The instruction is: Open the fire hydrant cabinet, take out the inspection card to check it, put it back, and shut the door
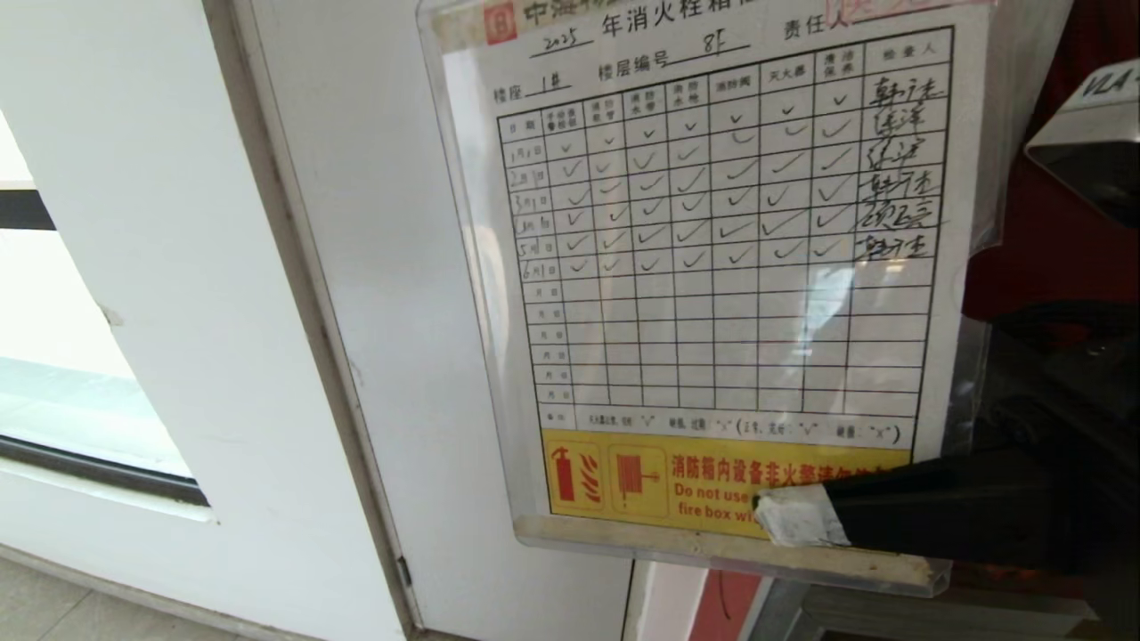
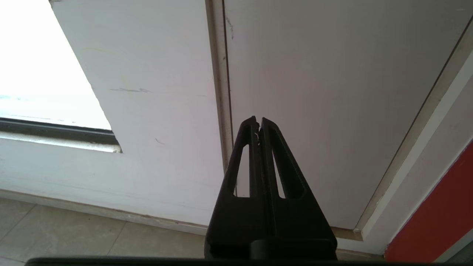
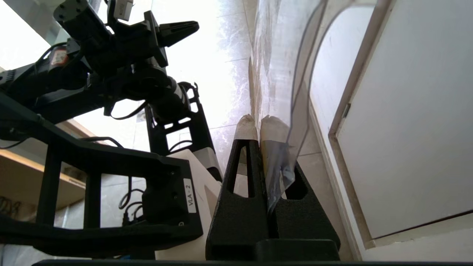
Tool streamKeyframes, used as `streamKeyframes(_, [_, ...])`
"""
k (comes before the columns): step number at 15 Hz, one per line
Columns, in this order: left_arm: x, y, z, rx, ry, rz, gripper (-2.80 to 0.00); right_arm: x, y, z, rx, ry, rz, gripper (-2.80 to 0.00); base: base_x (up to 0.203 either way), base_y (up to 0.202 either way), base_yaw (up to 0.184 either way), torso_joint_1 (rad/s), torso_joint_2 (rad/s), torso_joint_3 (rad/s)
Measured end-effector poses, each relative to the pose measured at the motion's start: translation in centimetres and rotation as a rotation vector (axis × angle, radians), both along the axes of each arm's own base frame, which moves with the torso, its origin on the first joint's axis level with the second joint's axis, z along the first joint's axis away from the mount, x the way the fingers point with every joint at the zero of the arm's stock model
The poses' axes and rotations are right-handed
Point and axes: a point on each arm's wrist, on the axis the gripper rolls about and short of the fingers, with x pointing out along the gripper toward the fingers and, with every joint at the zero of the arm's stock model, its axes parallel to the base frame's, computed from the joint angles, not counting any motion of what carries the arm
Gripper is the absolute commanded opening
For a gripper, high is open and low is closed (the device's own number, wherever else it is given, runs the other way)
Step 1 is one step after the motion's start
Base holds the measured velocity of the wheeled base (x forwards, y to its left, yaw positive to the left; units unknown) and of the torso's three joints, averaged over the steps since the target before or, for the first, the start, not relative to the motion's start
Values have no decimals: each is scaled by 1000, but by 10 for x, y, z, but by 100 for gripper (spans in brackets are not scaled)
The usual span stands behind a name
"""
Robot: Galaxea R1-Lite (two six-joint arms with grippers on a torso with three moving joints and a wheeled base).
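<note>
Since my right gripper (image 1: 793, 516) is clamped tight on the bottom corner of the inspection card (image 1: 712, 258), holding it up right in front of my head camera, I'd say the cabinet's open and I'm mid-check. Left gripper (image 2: 258, 123) hangs closed and empty by a grey-white door (image 2: 332, 92). Putting the card back and closing up look undone.

Surface: pale tiled floor (image 2: 74, 232) | Standing on it: white wall (image 2: 155, 111) with skirting strip; grey-white door (image 2: 325, 92) in its frame reaches down to it
</note>
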Motion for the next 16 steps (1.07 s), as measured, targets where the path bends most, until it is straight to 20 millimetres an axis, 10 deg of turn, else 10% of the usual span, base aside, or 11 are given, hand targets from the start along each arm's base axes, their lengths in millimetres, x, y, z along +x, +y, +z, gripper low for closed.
streamKeyframes(16, [0, 0, 0, 0, 0, 0, -280, 4, 16, -14, 30, 23, 16, -280, 0, 0, 0, 0, 0, 0])
